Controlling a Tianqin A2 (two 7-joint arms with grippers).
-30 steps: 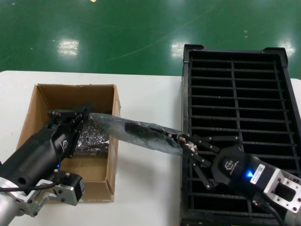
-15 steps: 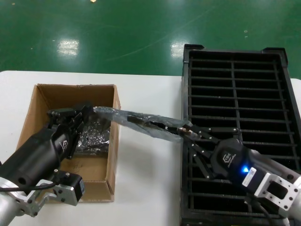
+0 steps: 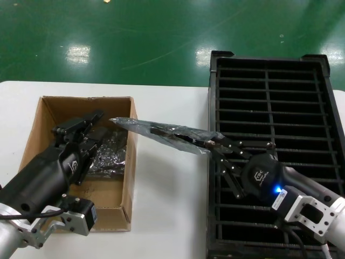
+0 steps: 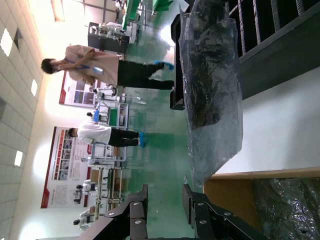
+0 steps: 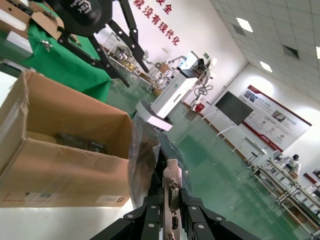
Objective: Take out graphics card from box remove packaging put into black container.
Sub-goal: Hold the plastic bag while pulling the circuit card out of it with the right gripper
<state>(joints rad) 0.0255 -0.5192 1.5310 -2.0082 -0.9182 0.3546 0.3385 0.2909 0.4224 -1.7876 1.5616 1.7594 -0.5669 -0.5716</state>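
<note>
The graphics card point(image 3: 173, 140) hangs above the table between the box point(image 3: 33, 132) and the black container point(image 3: 269, 108), most of it still inside the packaging point(image 3: 137, 128), a crinkled grey bag. My right gripper point(image 3: 214, 147) is shut on the card's silver bracket point(image 5: 171, 192) at the container's near-left edge. The bag's free end points toward my left gripper point(image 3: 99, 123), which stands open over the box with nothing between its fingers. In the left wrist view the packaging point(image 4: 212, 95) floats beyond the open left gripper point(image 4: 165, 190).
More crinkled grey bags point(image 3: 108, 156) lie inside the box. The black container's slot ribs run in two columns beside a central divider point(image 3: 268, 124). White table point(image 3: 172, 216) lies between box and container; green floor is beyond.
My left gripper has let go of the bag's end and opened. My right gripper has carried the card and bag farther back and a little toward the container.
</note>
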